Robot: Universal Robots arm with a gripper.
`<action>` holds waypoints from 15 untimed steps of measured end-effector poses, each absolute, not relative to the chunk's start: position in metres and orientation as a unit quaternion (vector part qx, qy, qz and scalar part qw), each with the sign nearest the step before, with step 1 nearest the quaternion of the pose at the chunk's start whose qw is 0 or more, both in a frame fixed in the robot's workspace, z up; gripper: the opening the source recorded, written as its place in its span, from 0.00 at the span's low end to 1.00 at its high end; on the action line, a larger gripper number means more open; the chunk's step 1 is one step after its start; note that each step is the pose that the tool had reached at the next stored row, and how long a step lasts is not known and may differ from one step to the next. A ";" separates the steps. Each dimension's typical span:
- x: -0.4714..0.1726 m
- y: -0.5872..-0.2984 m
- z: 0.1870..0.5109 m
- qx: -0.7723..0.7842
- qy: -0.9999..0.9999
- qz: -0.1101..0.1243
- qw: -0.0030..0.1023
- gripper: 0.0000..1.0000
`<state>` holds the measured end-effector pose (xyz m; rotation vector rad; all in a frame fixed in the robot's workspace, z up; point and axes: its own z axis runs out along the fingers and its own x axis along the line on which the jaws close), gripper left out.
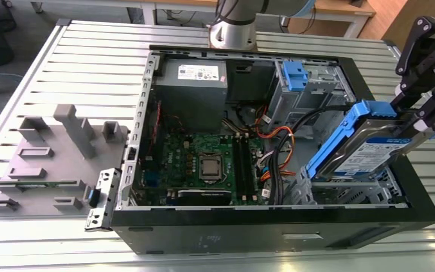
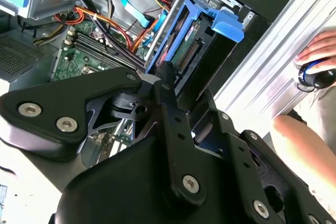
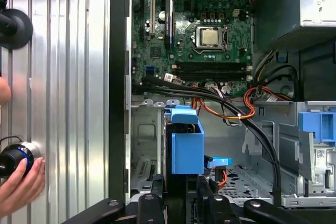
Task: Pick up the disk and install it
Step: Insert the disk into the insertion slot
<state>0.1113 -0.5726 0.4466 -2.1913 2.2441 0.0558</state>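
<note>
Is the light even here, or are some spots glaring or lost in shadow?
Exterior view: even light, dimmer inside the computer case than on the slatted table. Second wrist view: the table glares almost white beside the disk. First wrist view: bright streaks along the table's slats.

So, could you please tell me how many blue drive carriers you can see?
2: one on the disk in the gripper, a second carrier in the drive cage; more may be hidden.

The exterior view looks down from high, a little away, on the open computer case, the gripper at its 3 o'clock. Both wrist views look close past the gripper into the case. All three share the motherboard and the disk.
</note>
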 end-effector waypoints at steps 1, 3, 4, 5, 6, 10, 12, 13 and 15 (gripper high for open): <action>0.111 -0.573 0.445 -0.699 0.715 0.018 0.002 0.35; 0.111 -0.573 0.441 -0.699 0.715 0.018 0.002 0.35; 0.111 -0.573 0.439 -0.699 0.715 0.018 0.002 0.35; 0.111 -0.573 0.437 -0.699 0.715 0.018 0.002 0.35; 0.111 -0.573 0.436 -0.699 0.715 0.018 0.002 0.35; 0.111 -0.573 0.428 -0.699 0.715 0.018 0.002 0.35; 0.111 -0.573 0.425 -0.699 0.715 0.018 0.002 0.35; 0.111 -0.573 0.423 -0.699 0.715 0.018 0.002 0.35; 0.111 -0.573 0.419 -0.699 0.715 0.018 0.002 0.35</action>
